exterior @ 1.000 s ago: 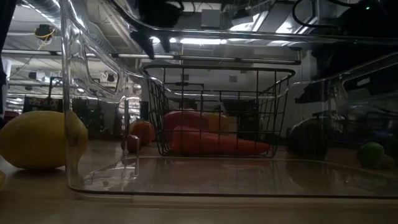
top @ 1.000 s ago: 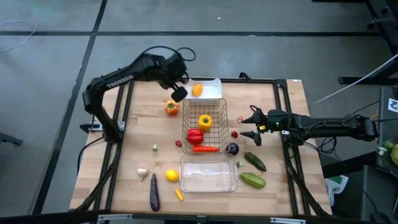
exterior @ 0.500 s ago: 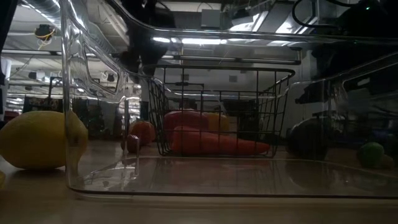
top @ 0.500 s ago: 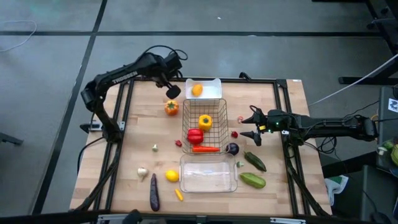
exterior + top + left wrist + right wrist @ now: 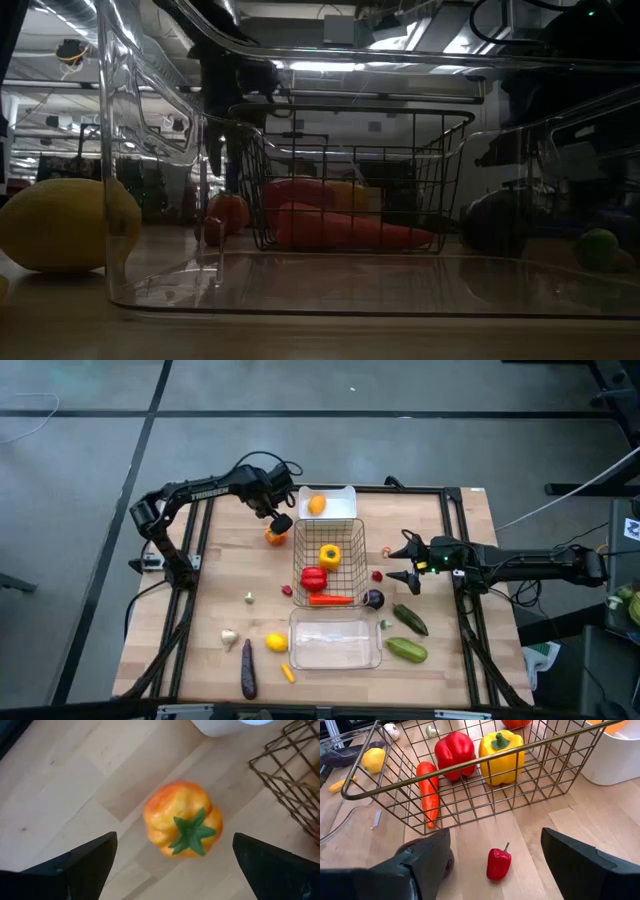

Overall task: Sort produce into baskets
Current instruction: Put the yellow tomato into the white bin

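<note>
An orange-yellow pepper with a green stem stands on the wooden table just left of the wire basket. My left gripper hangs right above it, pointing down and open, one finger on each side and clear of it. The wire basket holds a yellow pepper, a red pepper and a carrot. An orange fruit lies in the white tray. My right gripper waits open to the right of the basket, with a tiny red pepper on the table ahead of it.
The clear plastic tray sits near the front edge. Loose on the table are a lemon, a garlic, a long purple eggplant, a round dark eggplant and two green cucumbers.
My left gripper has come down from higher up near the orange-yellow pepper, and now stands low over it, its fingers still wide apart. The produce and my right arm have kept still.
</note>
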`<state>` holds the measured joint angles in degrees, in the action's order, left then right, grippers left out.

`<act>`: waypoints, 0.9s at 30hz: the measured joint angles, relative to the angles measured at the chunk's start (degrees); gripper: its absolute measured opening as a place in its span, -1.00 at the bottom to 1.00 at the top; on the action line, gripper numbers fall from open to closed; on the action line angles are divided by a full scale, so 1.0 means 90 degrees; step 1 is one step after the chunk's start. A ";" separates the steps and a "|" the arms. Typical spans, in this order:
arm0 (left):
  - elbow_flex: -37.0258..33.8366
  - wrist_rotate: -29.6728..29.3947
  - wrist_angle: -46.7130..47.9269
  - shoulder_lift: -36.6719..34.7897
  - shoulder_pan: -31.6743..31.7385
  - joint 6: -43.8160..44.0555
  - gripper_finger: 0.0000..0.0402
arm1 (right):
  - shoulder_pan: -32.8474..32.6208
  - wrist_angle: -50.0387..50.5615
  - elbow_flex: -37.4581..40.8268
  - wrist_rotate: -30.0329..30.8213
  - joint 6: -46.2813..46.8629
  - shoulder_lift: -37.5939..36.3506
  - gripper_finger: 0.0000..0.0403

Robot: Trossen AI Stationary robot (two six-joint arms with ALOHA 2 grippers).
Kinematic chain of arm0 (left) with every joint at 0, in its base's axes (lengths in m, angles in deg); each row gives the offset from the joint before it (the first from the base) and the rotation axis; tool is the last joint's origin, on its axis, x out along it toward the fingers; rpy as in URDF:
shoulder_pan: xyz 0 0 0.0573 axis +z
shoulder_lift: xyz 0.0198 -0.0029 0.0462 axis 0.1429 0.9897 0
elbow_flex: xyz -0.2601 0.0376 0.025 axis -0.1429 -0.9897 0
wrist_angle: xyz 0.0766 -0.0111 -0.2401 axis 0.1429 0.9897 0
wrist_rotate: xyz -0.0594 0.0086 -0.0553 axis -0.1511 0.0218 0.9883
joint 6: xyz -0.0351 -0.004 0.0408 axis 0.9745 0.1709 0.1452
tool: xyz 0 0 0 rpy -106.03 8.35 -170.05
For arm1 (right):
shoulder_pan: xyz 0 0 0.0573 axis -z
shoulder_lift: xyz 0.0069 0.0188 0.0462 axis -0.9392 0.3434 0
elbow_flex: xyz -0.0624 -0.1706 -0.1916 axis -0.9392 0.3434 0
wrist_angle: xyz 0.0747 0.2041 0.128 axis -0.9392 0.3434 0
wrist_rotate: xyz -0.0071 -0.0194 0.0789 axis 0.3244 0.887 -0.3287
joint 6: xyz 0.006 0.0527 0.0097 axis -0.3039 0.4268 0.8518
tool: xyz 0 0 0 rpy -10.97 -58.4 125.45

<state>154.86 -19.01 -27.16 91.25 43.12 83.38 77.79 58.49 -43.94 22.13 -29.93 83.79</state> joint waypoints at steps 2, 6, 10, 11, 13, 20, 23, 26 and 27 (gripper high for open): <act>-0.0186 0.0004 -0.0289 -0.0002 -0.0013 0.0129 0.97 | 0.0000 0.0000 0.0000 0.0000 0.0000 0.0000 0.54; -0.0475 0.0011 -0.0617 -0.0002 -0.0011 0.0220 0.97 | 0.0000 0.0000 0.0000 0.0000 0.0000 0.0000 0.54; -0.0708 0.0010 -0.0898 -0.0002 -0.0048 0.0331 0.97 | 0.0000 -0.0002 0.0000 0.0000 0.0000 0.0000 0.54; -0.0758 0.0011 -0.0991 -0.0002 -0.0057 0.0333 0.97 | 0.0000 0.0000 0.0000 0.0000 0.0000 0.0000 0.54; -0.0876 0.0011 -0.1124 -0.0002 -0.0089 0.0345 0.97 | 0.0000 0.0000 0.0000 0.0000 0.0000 0.0000 0.54; -0.1294 0.0008 -0.1727 -0.0002 -0.0218 0.0647 0.97 | 0.0000 0.0002 0.0000 0.0000 0.0000 0.0000 0.54; -0.1487 0.0009 -0.1992 -0.0002 -0.0250 0.0806 0.97 | 0.0000 0.0002 0.0000 0.0000 0.0000 0.0000 0.54; -0.1658 0.0009 -0.2271 -0.0023 -0.0256 0.0834 0.97 | 0.0000 0.0000 0.0000 0.0000 0.0000 0.0000 0.54; -0.1693 0.0011 -0.2324 -0.0025 -0.0255 0.0836 0.97 | 0.0000 0.0002 0.0000 0.0000 0.0000 0.0000 0.54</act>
<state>139.62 -18.91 -48.08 91.03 40.83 90.90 77.79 58.51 -43.94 22.13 -29.93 83.79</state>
